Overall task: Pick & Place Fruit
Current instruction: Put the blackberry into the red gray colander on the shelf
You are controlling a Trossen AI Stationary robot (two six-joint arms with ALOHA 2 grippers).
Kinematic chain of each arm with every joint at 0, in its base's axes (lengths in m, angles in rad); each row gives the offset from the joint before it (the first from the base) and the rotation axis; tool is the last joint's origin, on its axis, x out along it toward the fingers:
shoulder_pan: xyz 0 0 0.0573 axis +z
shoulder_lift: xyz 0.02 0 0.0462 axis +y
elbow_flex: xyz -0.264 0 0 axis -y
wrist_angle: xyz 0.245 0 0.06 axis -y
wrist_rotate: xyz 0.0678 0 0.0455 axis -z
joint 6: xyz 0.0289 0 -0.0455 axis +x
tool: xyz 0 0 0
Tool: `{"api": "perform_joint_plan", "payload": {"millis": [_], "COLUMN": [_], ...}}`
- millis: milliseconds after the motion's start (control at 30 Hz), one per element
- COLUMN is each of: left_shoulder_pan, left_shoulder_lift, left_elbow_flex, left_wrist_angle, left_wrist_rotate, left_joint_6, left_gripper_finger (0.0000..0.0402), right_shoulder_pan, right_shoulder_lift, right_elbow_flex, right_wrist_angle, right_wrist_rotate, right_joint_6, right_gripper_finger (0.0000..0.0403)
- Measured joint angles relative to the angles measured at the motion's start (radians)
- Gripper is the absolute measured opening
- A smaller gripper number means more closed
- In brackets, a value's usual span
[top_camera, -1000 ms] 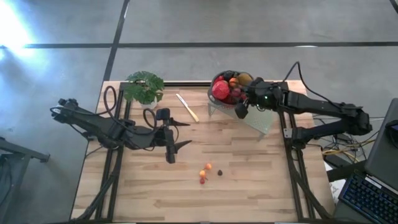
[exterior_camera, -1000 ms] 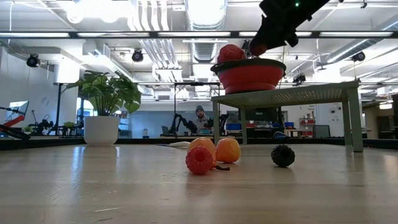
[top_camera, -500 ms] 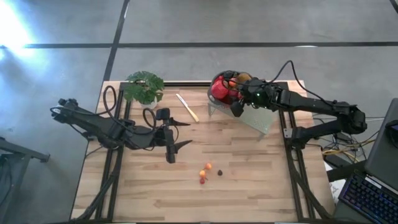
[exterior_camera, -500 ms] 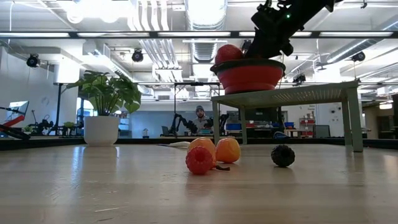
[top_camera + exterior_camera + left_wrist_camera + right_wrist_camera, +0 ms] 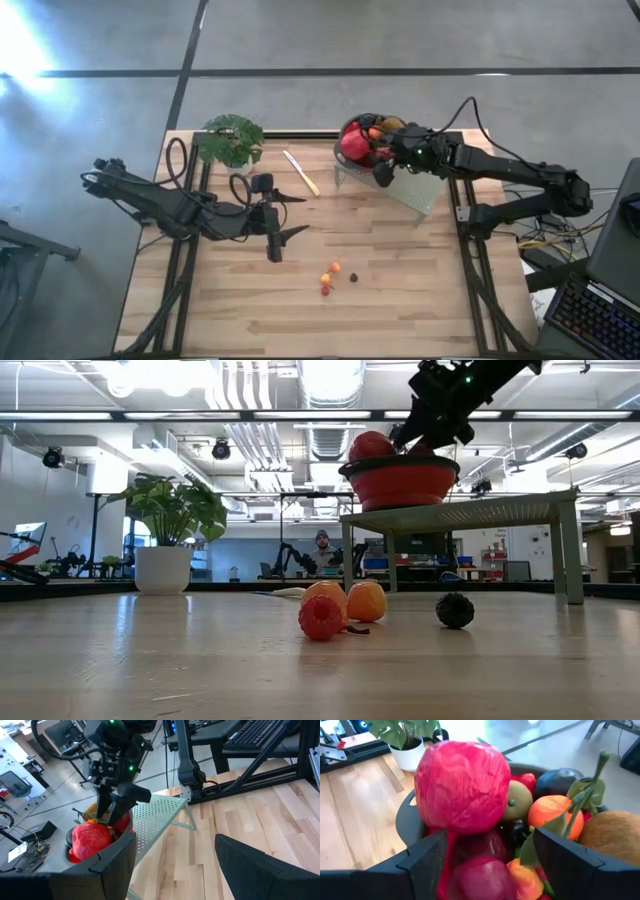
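Pale butcher-block planks make up the table, which sits on grey concrete, with ceiling ducts, strip lights and a person far back across the workshop. One perforated grey stand carries one red bowl heaped with fruit. The right gripper hangs over that bowl's rim with its fingers spread wide, nothing between them. Just ahead of them lie one big red apple, one leafy tangerine, one brown kiwi, one dark plum and some smaller red pieces. Well away from that gripper, four loose bits rest on the planks: two orange berries, one red berry and one dark berry. The left gripper waits mid-table, fingers apart and empty. Beyond it stand one potted plant and one pale knife.
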Motion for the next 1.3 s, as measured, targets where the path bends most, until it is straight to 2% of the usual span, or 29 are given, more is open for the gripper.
{"api": "perform_joint_plan", "payload": {"millis": [167, 333, 600, 833, 1067, 1300], "left_shoulder_pan": [0.0, 0.0, 0.0, 0.0, 0.0, 0.0], "left_shoulder_lift": [0.007, 0.044, 0.116, 0.174, 0.205, 0.206], "left_elbow_flex": [-0.018, -0.024, -0.026, -0.032, -0.032, -0.032], "left_wrist_angle": [-0.007, -0.045, -0.085, -0.085, -0.1, -0.101], "left_wrist_rotate": [0.012, 0.041, 0.074, 0.2, 0.201, 0.201], "left_joint_6": [0.02, 0.017, -0.036, -0.066, -0.118, -0.123], "left_gripper_finger": [0.0273, 0.0273, 0.0273, 0.0273, 0.0273, 0.0273], "right_shoulder_pan": [0.0, 0.019, 0.139, 0.351, 0.612, 0.832], "right_shoulder_lift": [-0.038, -0.087, -0.142, -0.148, -0.094, 0.016], "right_elbow_flex": [0.0, 0.0, 0.0, 0.0, -0.028, -0.054], "right_wrist_angle": [-0.001, -0.002, -0.028, -0.097, -0.101, -0.098], "right_wrist_rotate": [0.0, -0.039, -0.071, -0.071, -0.059, 0.05], "right_joint_6": [-0.013, -0.043, -0.074, -0.057, 0.027, 0.152], "right_gripper_finger": [0.0295, 0.0275, 0.0239, 0.0223, 0.0219, 0.0219]}}
